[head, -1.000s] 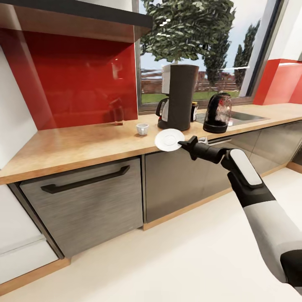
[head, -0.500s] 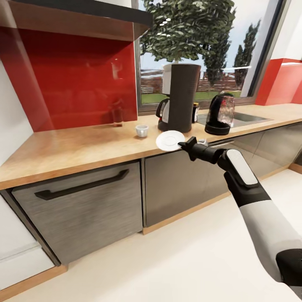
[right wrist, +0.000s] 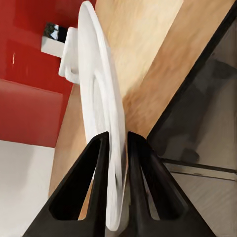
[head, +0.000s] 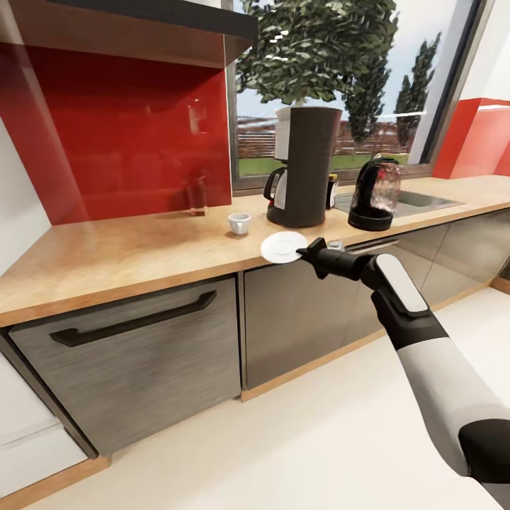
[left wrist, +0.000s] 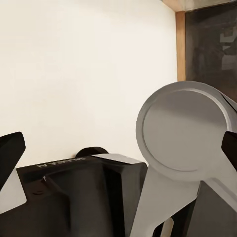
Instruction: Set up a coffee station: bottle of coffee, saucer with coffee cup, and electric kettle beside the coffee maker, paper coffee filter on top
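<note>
On the left of the worktop sits the small coffee cup, apart from the coffee maker. Just in front of the machine, the saucer hovers over the worktop's front edge, nearly flat, its rim pinched by the right end effector; the wrist camera shows both fingers pressed onto the rim. It looks thin, stiff, glossy and breakable, so a rim grip could slip. Further right stands the kettle. The left end effector is open and empty.
</note>
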You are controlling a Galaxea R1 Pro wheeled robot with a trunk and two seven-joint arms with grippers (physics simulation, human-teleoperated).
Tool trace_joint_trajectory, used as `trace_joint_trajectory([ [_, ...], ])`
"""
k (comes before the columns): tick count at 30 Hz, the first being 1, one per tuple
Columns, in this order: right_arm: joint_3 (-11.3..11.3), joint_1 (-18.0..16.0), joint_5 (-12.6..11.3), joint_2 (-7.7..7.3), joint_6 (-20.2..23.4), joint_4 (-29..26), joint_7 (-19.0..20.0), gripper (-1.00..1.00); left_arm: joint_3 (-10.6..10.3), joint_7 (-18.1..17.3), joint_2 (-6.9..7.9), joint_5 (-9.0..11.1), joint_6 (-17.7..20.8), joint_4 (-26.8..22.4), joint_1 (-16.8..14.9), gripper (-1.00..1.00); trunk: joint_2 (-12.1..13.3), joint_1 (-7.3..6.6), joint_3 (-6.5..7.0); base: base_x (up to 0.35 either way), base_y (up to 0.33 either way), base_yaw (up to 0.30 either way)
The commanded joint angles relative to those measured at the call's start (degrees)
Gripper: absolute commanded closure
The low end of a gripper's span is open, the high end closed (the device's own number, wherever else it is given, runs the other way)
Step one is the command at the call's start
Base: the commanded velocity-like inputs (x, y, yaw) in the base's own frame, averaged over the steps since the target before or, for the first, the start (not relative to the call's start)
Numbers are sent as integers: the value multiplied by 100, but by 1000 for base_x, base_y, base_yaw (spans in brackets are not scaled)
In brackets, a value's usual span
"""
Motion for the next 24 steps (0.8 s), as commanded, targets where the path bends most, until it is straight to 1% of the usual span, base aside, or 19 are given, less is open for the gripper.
trace_joint_trajectory([
  [1,8,-5,-66,-4,-17,-4,-56,100,-48,-10,3,47,6,-6,-2,-100,-3,-1,-6,2,0,0],
  [5,7,-5,-65,4,-17,153,-75,100,-48,-10,3,47,6,-6,-2,-100,-3,-1,-6,52,0,0],
  [9,7,-5,-67,6,-17,284,-77,100,-48,-10,3,47,8,-6,-2,-100,-3,-1,-6,202,0,0],
  [13,7,-5,-68,6,-17,313,-78,100,-48,-10,3,47,10,-6,-2,-100,-3,-1,-6,108,0,0],
  [21,7,-5,-68,6,-17,334,-79,100,-48,-10,3,47,7,-6,-2,-100,-3,-1,-6,24,0,0],
  [24,7,-5,-68,6,-17,339,-78,100,-48,-10,3,47,10,-6,-2,-100,-3,-1,-6,117,0,0],
])
